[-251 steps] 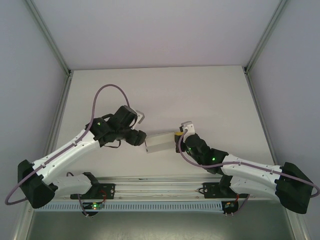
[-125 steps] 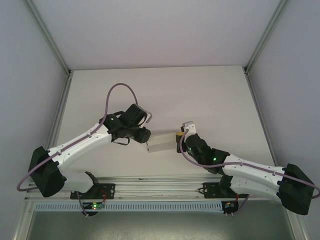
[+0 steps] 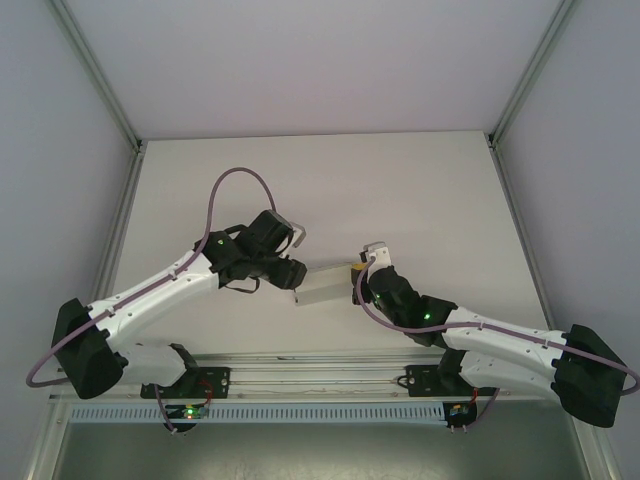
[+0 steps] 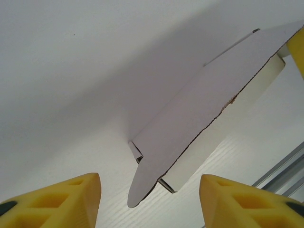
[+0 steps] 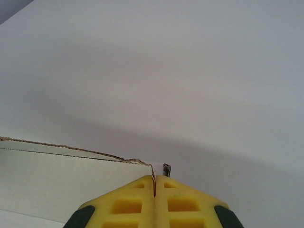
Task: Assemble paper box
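Note:
The paper box point(image 3: 322, 283) is a small white card box in the air between the two arms above the white table point(image 3: 330, 190). My right gripper point(image 3: 357, 271) is shut on the box's right end; in the right wrist view the thin card edge point(image 5: 153, 176) is pinched between the yellow fingers point(image 5: 128, 204). My left gripper point(image 3: 297, 275) sits at the box's left end, open. In the left wrist view the box point(image 4: 209, 104) has a rounded flap point(image 4: 142, 187) sticking out between the two yellow fingertips point(image 4: 57, 199), which stand apart from it on either side.
A metal rail point(image 3: 310, 375) runs along the near table edge, also at the right edge of the left wrist view point(image 4: 285, 168). Grey walls and frame posts point(image 3: 105, 85) enclose the table on the left, right and back.
The left arm has swung right and brought its gripper up to the box's left end. Its jaws narrowed. The right gripper and box have barely moved.

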`<act>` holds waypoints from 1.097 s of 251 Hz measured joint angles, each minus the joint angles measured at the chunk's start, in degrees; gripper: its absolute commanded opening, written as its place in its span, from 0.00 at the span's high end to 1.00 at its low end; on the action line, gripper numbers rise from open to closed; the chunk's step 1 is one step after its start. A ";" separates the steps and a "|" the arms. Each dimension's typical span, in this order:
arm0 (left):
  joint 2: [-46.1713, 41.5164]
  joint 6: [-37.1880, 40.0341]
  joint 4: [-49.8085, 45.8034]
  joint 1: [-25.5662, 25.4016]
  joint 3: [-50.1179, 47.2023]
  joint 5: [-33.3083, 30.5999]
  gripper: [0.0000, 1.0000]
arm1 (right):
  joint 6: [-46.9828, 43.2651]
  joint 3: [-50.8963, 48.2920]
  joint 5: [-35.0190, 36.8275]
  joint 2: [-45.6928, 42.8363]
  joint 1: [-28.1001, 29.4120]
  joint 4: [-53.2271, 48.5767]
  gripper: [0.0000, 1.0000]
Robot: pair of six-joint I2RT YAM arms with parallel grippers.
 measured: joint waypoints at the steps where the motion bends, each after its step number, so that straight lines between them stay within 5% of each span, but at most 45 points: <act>1: 0.00 -0.04 0.00 0.00 0.00 0.00 0.51 | -0.02 0.02 0.00 0.00 0.00 -0.02 1.00; 106: 0.72 -0.74 0.00 0.00 -2.99 1.20 0.58 | -0.02 0.26 -0.02 0.00 0.00 -0.52 1.00; 186: 1.53 -4.02 0.63 0.00 -3.32 1.36 1.00 | 0.00 0.98 -0.48 0.24 -0.02 -1.57 1.00; 275: 2.99 -18.16 1.77 0.00 -2.25 -1.16 1.00 | 0.00 0.96 -0.39 0.50 0.07 -1.16 1.00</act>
